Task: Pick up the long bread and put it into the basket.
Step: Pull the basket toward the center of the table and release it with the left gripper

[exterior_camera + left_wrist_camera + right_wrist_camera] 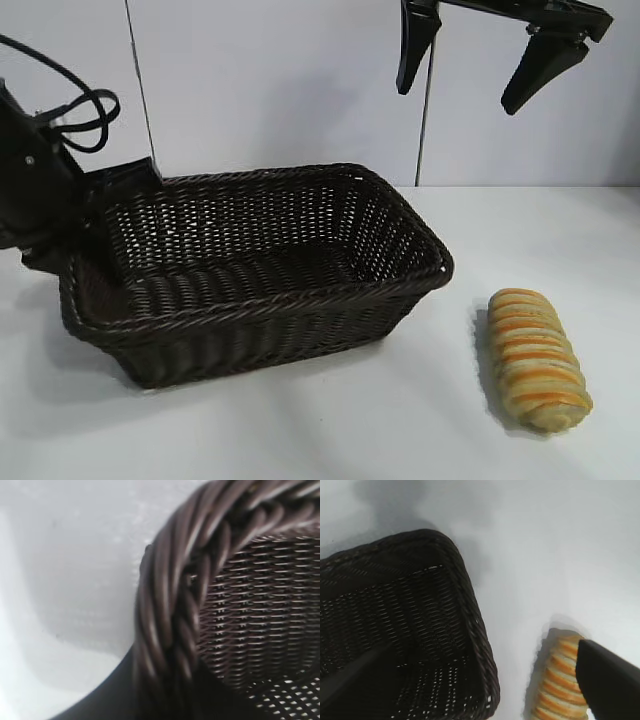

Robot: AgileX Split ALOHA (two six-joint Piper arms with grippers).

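Observation:
The long bread (537, 358), tan with orange stripes, lies on the white table to the right of the basket (280, 305), apart from it. My right gripper (458, 98) hangs open high above the gap between the basket's right end and the bread, holding nothing. In the right wrist view one dark finger (610, 685) overlaps the bread (557, 680), with the basket's corner (475, 630) beside it. My left gripper (62, 262) is at the basket's left end. In the left wrist view the braided rim (170, 610) runs straight into its jaws, which are shut on it.
The basket holds nothing inside. White tabletop (400, 420) stretches in front of the basket and around the bread. A white panelled wall (280, 90) stands behind. A black cable (85, 115) loops above the left arm.

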